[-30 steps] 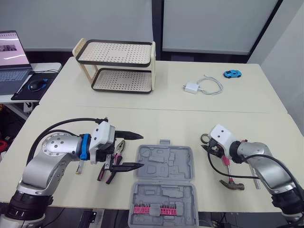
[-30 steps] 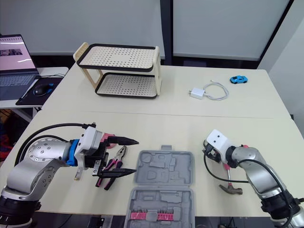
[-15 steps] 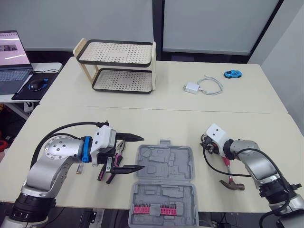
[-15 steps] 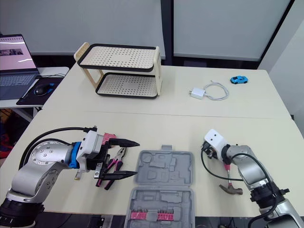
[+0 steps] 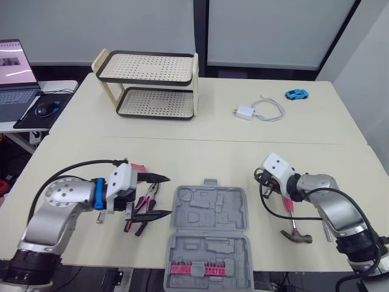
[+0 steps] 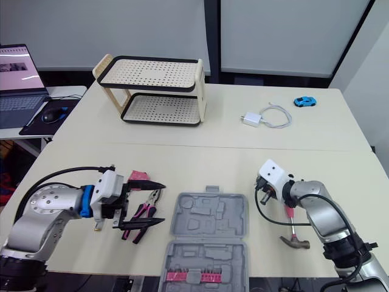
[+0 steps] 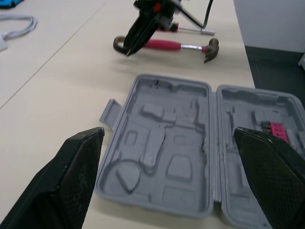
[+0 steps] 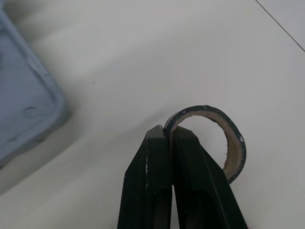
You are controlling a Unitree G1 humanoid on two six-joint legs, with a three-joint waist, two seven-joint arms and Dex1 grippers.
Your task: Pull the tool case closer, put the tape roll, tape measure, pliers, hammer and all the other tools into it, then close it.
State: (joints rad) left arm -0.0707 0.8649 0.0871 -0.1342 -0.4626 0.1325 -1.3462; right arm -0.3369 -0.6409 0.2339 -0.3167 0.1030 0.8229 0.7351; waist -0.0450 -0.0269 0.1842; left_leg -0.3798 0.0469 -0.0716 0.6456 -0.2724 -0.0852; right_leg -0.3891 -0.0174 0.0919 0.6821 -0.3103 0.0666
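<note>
Grey plastic tool case [image 5: 209,210] lies open at the front edge of the beige table [image 5: 213,155], with a row of pink bits [image 5: 193,268] in its nearer half.

Left gripper [image 5: 169,196]: jaws wide apart, gripping nothing, poised over the pink-and-black-handled pliers [image 6: 148,207], which lie just left of the case.

Right gripper [image 8: 167,134]: jaws together, pinching the wall of the dark tape roll [image 8: 234,143], right of the case toward the front right corner. Whether the roll touches the table cannot be told.

Pink-handled hammer [image 5: 290,218] lies near that gripper, closer to the front edge.
</note>
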